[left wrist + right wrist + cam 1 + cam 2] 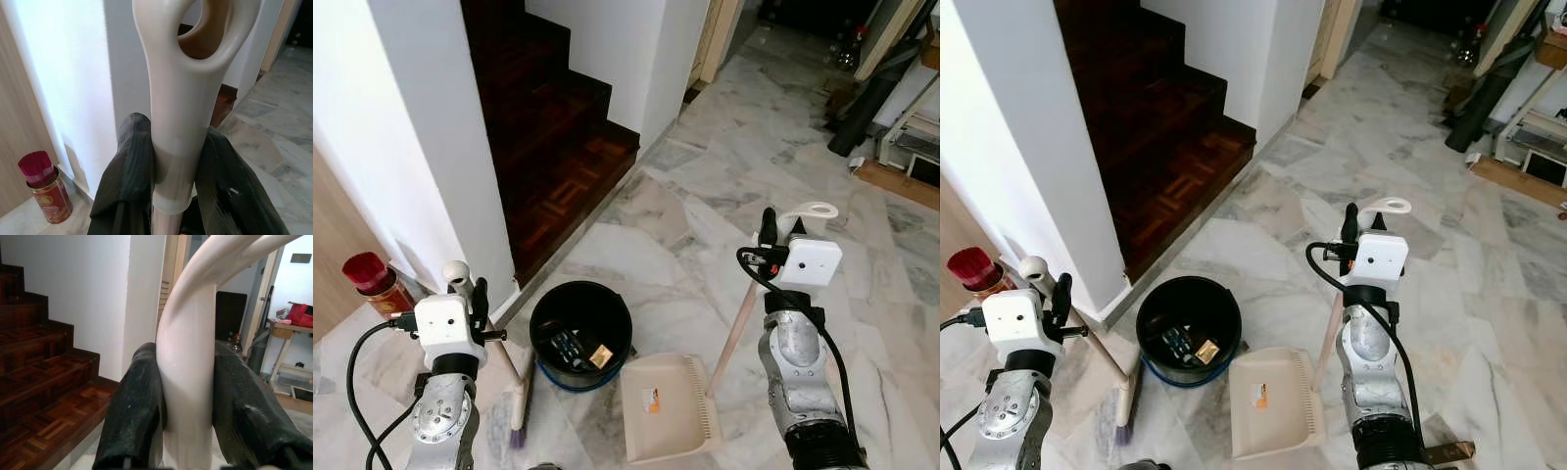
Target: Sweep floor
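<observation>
From the head camera, the black bin (pixel 580 333) sits on the marble floor (pixel 705 196) by the stairs (pixel 548 147), with the broom (pixel 520 392) on its left and the dustpan (pixel 666 406) on its right. Left wrist view: left gripper (pixel 178 176) clamped on the broom handle. Right wrist view: right gripper (pixel 188 416) squeezing the dustpan handle (pixel 188 382).

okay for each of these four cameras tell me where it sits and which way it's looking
Left eye view: head, facing down at bin and dustpan; both arms show.
Right eye view: same scene, shifted.
Left wrist view: along the left gripper clamping the broom handle.
Right wrist view: along the right gripper clamping the dustpan handle.
Shared: stairs.
</observation>
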`<state>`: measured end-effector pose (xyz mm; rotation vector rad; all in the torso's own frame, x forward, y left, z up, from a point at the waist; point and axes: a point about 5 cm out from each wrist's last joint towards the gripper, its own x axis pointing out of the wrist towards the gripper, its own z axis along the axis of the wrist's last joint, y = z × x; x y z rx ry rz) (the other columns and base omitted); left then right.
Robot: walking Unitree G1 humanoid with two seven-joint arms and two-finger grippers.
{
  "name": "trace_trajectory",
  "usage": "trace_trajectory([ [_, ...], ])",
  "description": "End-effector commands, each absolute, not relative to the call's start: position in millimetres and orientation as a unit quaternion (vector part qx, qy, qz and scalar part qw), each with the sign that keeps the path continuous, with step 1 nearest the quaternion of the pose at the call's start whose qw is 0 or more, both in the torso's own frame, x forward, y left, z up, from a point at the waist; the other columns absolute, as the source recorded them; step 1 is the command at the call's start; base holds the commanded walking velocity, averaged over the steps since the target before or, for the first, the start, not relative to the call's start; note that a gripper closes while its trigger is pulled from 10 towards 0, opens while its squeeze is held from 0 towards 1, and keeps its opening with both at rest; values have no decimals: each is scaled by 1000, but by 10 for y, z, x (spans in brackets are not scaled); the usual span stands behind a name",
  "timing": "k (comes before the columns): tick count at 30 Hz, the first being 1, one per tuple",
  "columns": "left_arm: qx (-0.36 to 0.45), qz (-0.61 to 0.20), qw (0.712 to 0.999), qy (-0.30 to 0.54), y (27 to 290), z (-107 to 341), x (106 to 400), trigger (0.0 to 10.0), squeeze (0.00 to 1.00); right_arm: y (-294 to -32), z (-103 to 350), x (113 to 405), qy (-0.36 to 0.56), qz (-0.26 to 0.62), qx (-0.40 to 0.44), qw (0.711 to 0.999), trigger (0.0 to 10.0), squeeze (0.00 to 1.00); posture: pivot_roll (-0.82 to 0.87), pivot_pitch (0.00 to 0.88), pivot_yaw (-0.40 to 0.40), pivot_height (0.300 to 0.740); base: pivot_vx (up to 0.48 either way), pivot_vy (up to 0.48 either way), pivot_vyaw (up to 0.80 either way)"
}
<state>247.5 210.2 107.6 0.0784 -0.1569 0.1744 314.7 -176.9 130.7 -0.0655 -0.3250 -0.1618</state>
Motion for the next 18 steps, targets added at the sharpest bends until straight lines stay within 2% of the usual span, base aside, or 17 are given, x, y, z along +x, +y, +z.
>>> trace_trajectory([
  [1,36,79,992,-94,2068,1158,2501,10000,0,-1795,1385,3156,-180,-87,-27,979,10000,0,147,118,-115,740,0,349,0],
  [8,38,78,992,-94,2069,1164,2504,10000,0,-1798,1379,3158,-179,-88,-28,980,10000,0,149,120,-116,740,0,318,0],
  [18,46,74,991,-96,2065,1176,2513,10000,0,-1802,1377,3162,-177,-91,-29,980,10000,0,149,123,-116,740,0,0,0],
])
